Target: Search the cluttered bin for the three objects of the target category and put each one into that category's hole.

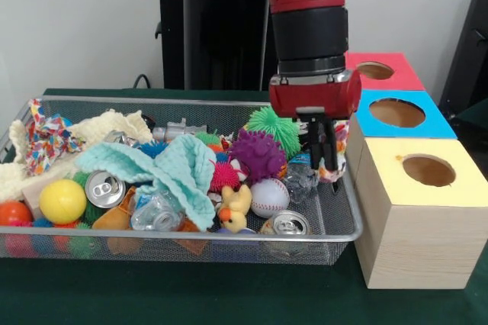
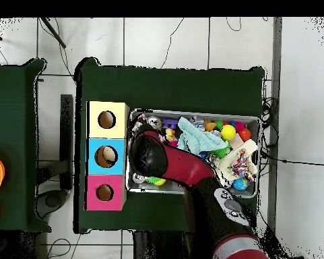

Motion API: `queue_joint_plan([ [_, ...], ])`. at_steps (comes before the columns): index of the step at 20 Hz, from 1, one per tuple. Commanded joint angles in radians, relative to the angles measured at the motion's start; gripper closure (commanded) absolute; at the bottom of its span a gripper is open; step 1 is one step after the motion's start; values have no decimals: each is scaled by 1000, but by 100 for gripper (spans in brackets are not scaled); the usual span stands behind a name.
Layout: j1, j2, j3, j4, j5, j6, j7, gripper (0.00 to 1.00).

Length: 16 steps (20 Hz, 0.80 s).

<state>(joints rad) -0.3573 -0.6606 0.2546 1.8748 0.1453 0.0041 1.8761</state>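
The wire mesh bin [image 1: 191,101] is full of toys. My gripper [image 1: 324,159] hangs over its right end, next to the boxes. It looks shut on a small confetti cloth [image 1: 340,142] that dangles beside the fingers. A second confetti cloth [image 1: 46,138] lies at the bin's left end on the cream-yellow knitted cloth [image 1: 107,127]. The yellow-topped hole [image 1: 428,170] is on the nearest wooden box, right of the bin. In the overhead view the arm [image 2: 171,162] covers the gripper. The yellow hole [image 2: 107,120], the bin [image 2: 191,112] and the second confetti cloth [image 2: 242,164] show there.
A mint cloth [image 1: 168,168], spiky balls [image 1: 258,153], drink cans [image 1: 104,188], a baseball [image 1: 269,197] and a yellow ball [image 1: 62,201] fill the bin. The blue-topped hole [image 1: 396,113] and red-topped hole [image 1: 375,71] stand behind the yellow one.
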Motion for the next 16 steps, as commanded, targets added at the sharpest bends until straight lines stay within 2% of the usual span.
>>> queue_joint_plan([
  [1,37,-48,70,20,-31,174,69,100],
  [4,90,-60,31,18,-27,207,79,100],
  [5,69,-67,87,48,-47,174,70,100],
  [6,79,-70,89,61,-42,149,91,100],
  [8,164,-60,42,59,-30,105,133,100],
  [10,259,-31,-27,45,32,75,207,100],
  [11,283,-17,-24,45,49,42,231,100],
  [13,367,-5,-89,25,100,-20,278,100],
  [14,395,-2,-113,17,114,-48,286,100],
  [16,403,5,-100,23,122,-118,297,100],
])
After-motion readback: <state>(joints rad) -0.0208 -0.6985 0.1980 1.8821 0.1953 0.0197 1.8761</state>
